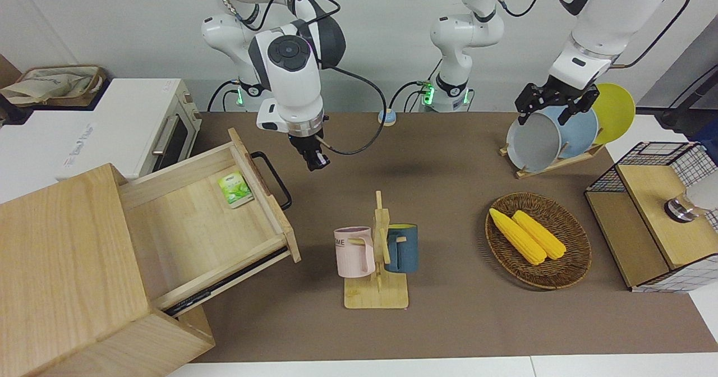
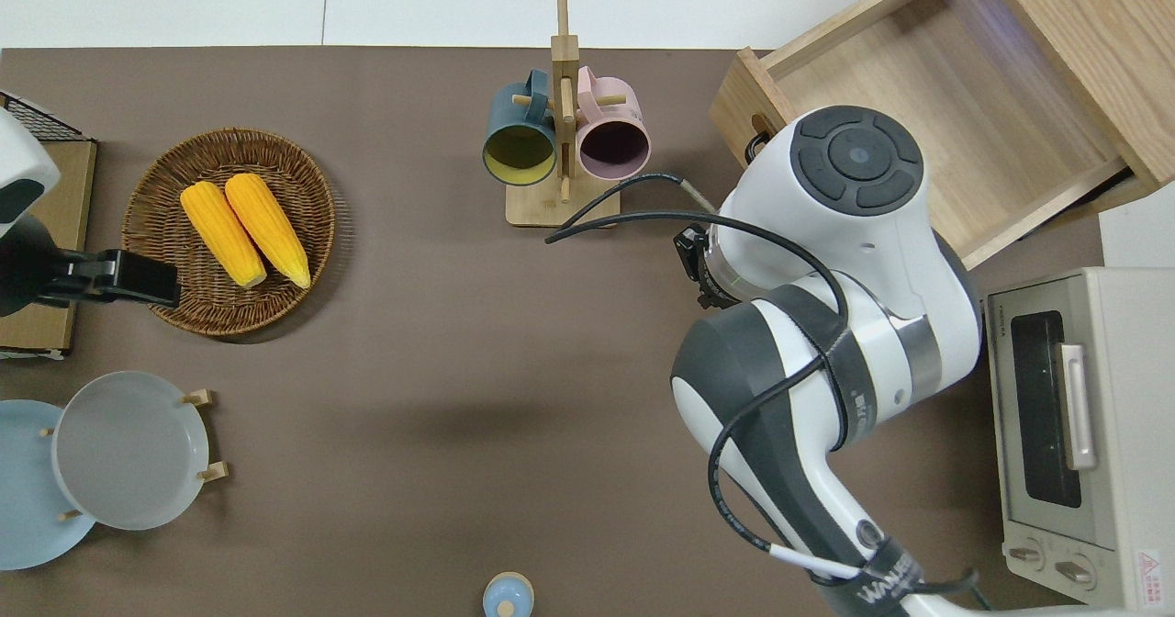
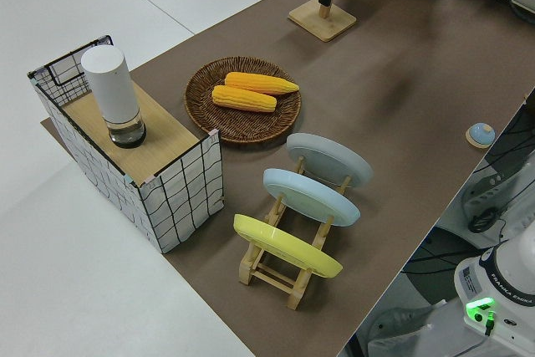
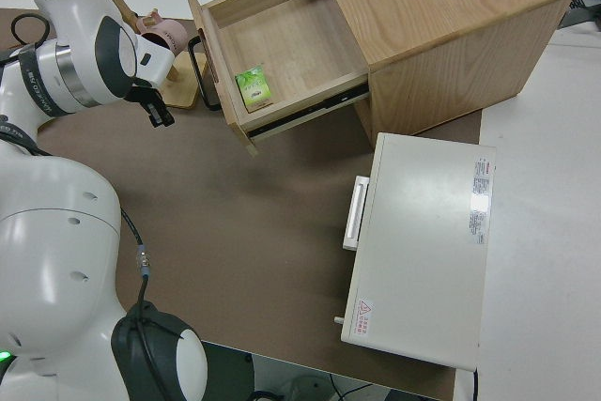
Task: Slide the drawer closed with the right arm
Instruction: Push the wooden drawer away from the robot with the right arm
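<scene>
Plenty of bare brown mat (image 1: pixel 449 197) sat between the robots' edge of the table and the mug rack (image 1: pixel 377 253), so there was open room around the right gripper (image 1: pixel 315 161). That gripper hung over the mat just beside the drawer's black handle (image 1: pixel 273 178), on the side toward the left arm's end, not touching it. Its fingers were shut, and nothing seemed to be in them. The drawer (image 1: pixel 207 220) was pulled well out of the pale wooden cabinet (image 1: pixel 61 265) at the right arm's end of the table, with a small green packet (image 1: pixel 235 189) lying inside near the front panel. A white toaster oven (image 2: pixel 1065 433) sat beside the cabinet, nearer the robots. The left arm was parked. Farther out toward the left arm's end sat a wicker basket (image 1: pixel 578 265) holding two corn cobs (image 1: pixel 527 234).
</scene>
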### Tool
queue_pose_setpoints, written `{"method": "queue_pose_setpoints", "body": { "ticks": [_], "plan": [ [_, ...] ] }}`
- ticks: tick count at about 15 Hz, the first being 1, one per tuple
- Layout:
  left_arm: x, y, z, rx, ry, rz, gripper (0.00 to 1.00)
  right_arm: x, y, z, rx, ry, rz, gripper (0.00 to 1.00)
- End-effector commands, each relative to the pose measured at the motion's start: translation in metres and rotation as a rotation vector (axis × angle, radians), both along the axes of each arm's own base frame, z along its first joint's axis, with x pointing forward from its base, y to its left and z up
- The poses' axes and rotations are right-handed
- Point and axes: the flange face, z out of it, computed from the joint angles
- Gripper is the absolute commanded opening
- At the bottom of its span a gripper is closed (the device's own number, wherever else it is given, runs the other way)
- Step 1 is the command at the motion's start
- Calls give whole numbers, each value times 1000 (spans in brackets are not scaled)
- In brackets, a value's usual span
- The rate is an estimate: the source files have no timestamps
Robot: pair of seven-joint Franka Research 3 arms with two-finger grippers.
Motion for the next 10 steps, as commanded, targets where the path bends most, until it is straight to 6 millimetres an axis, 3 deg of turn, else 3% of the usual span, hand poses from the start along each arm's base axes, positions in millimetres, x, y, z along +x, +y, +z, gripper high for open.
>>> {"method": "queue_pose_setpoints", "body": {
  "ticks": [1, 10],
  "plan": [
    [2, 1, 4, 16, 5, -12, 993, 13, -3, -11, -28, -35, -31, 0],
    [2, 1, 4, 16, 5, -12, 993, 43, -26, -9, -23, -63, -75, 0]
  ]
}}
